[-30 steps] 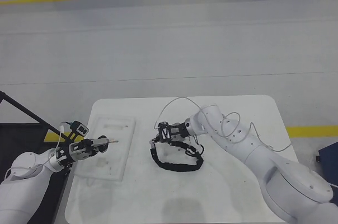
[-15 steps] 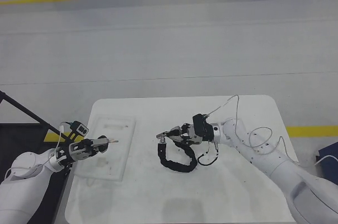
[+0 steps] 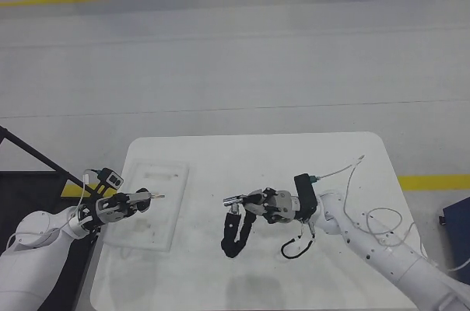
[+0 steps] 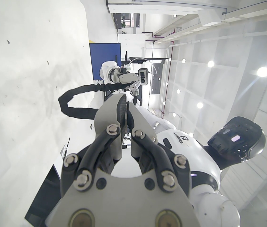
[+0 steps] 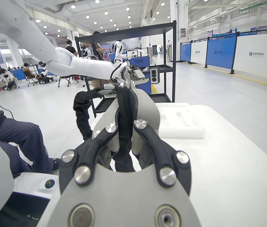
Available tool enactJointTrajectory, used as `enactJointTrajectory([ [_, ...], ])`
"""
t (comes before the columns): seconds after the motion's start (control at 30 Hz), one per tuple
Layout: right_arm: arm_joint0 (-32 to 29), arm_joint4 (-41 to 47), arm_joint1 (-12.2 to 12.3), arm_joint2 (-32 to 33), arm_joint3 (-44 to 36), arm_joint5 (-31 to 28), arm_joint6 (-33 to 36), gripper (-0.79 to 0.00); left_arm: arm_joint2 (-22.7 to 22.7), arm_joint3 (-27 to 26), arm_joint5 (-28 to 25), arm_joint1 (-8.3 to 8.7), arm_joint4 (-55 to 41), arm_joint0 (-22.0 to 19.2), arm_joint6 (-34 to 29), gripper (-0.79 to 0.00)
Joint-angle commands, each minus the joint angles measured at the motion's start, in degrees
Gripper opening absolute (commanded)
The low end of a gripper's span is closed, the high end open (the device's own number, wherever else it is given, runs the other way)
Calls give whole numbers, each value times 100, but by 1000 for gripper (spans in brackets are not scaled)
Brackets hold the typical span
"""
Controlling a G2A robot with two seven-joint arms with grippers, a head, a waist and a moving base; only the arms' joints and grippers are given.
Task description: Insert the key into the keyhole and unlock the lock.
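The lock is a black fabric-sleeved cable [image 3: 235,233] with a silver cylinder head [image 3: 233,200]. My right gripper [image 3: 254,202] is shut on the cable just behind that head and holds it off the table near the middle, while the rest of the cable hangs down to the tabletop. In the right wrist view the sleeve [image 5: 124,109] runs between the fingers, and the head [image 5: 108,87] pokes out beyond them. My left gripper [image 3: 144,198] is over the table's left side, shut on a thin key [image 4: 125,109] whose tip [image 3: 159,196] points toward the lock, well apart from it.
A white foam tray [image 3: 153,206] with shallow recesses lies under the left gripper. A black metal cart [image 3: 9,179] stands just off the table's left edge. A thin black wire [image 3: 296,247] hangs in a loop from the right wrist.
The right arm has drawn back toward the front right, carrying the lock head with it. The cable went from a wide loop to a narrower hanging one. The left arm has kept still.
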Motion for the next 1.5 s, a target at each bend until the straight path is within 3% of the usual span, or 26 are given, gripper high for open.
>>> enactJointTrajectory([
  [0.0,-167,233,-2,7,-31,0,0,-785,0,0,0,0,0,0,0,-785],
  [0.3,-655,941,-225,-214,198,0,0,-785,0,0,0,0,0,0,0,-785],
  [0.7,-504,1704,-713,-464,836,0,1,-785,0,0,0,0,0,0,0,-785],
  [0.9,-487,1721,-727,-490,866,0,1,-785,0,0,0,0,0,0,0,-785],
  [1.13,-487,1721,-727,-490,866,0,1,-785,455,-784,-661,-156,457,167,637,-785],
  [1.47,-487,1721,-727,-490,866,0,1,-785,724,-997,-1409,-321,603,209,945,-785],
])
